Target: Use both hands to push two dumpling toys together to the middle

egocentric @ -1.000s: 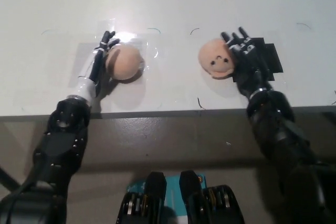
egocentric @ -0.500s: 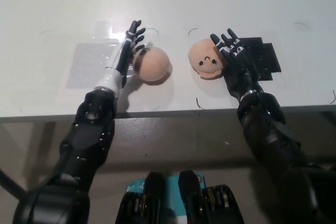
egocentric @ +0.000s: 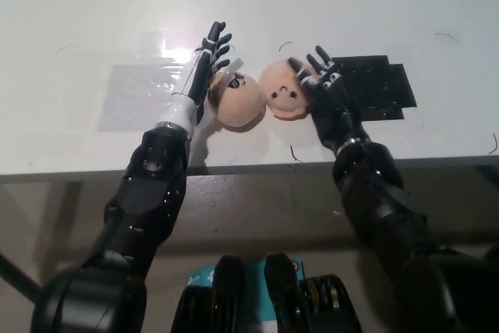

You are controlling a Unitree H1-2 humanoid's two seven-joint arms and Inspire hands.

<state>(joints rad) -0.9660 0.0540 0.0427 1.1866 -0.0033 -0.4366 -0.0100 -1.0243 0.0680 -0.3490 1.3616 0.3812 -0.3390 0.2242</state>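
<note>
Near the front edge of the tabletop (egocentric: 70,5), about midway along it: site of contact between both toys.
Left dumpling toy (egocentric: 238,100): touching its partner on the inner side; small dark face marks up top.
Right dumpling toy (egocentric: 283,91): pressed against the left one; face marks turned toward the seam.
Left hand (egocentric: 204,74): flat against the outer flank of the left toy, spread and grasping nothing.
Right hand (egocentric: 321,83): cupped against the outer flank of the right toy, splayed, likewise grasping nothing.
Clear tape patch (egocentric: 140,91): on the tabletop toward the left edge, vacant.
Black tape patch (egocentric: 373,87): toward the right edge, partly under the right hand, vacant.
Task status: judged essentially met, toys together between the two patches.
Risk 1: further inward push likely to squeeze the rounded toys until one pops up or squirts sideways; cause, excess force on soft curved bodies.
Risk 2: roll toward the front edge and off; cause, contact low on the toys and little margin to that edge.
Risk 3: uneven withdrawal dragging one toy back out; cause, fingers catching on the surface.
</note>
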